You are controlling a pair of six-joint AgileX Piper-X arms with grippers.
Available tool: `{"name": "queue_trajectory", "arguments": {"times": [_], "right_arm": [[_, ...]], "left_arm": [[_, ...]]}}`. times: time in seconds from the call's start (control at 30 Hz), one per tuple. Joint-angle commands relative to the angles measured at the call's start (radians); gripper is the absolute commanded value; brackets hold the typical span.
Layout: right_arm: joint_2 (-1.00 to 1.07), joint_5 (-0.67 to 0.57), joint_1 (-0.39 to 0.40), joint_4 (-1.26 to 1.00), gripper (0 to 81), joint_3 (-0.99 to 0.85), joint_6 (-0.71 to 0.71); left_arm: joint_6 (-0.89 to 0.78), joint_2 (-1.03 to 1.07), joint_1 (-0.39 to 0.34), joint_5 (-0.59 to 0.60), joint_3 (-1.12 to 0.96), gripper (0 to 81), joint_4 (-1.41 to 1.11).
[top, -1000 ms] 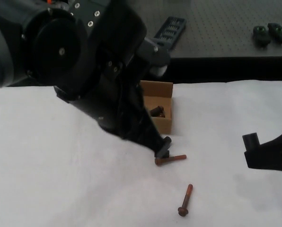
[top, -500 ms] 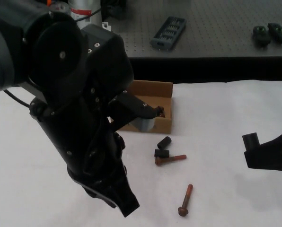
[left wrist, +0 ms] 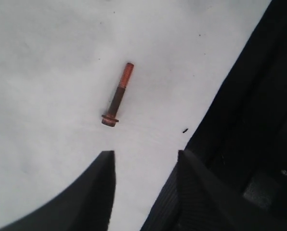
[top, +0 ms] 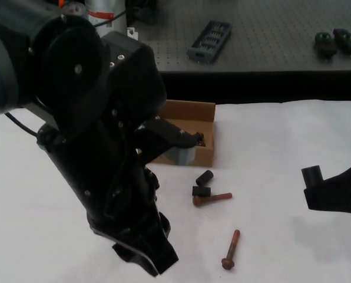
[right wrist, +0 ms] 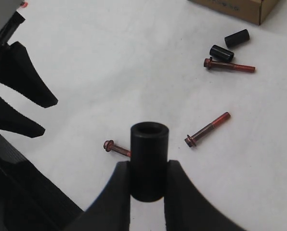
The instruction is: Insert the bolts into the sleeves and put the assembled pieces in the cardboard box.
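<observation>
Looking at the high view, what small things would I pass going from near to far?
A lone bolt, second bolt, sleeve nearest the box, cardboard box, black ridged part on the far bench.

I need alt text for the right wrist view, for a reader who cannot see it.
The right gripper holds a black sleeve between its fingers above a white surface. Three copper-coloured bolts lie on it, with two loose sleeves and a cardboard box corner farther off.

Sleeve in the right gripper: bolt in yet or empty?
Empty, as far as shows. The sleeve in the right gripper shows an open dark bore; three bolts lie loose on the cloth.
</observation>
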Motion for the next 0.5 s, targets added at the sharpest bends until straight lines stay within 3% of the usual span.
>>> {"name": "queue_trajectory", "arguments": {"times": [0.0, 0.13, 0.27, 0.47], "right_arm": [[0.005, -0.017, -0.006, -0.006, 2.8, -0.003, 0.000], [0.005, -0.017, -0.006, -0.006, 2.8, -0.003, 0.000], [0.005, -0.017, -0.006, -0.006, 2.8, -0.003, 0.000], [0.005, -0.028, -0.006, -0.006, 2.8, -0.003, 0.000]], "left_arm": [[-0.016, -0.008, -0.033, 0.014, 0.022, 30.2, 0.022], [-0.132, -0.008, -0.087, -0.012, 0.090, 30.2, -0.009], [-0.221, -0.008, -0.109, -0.140, 0.154, 30.2, -0.117], [0.159, -0.005, -0.109, -0.228, 0.249, 30.2, -0.361]]}}
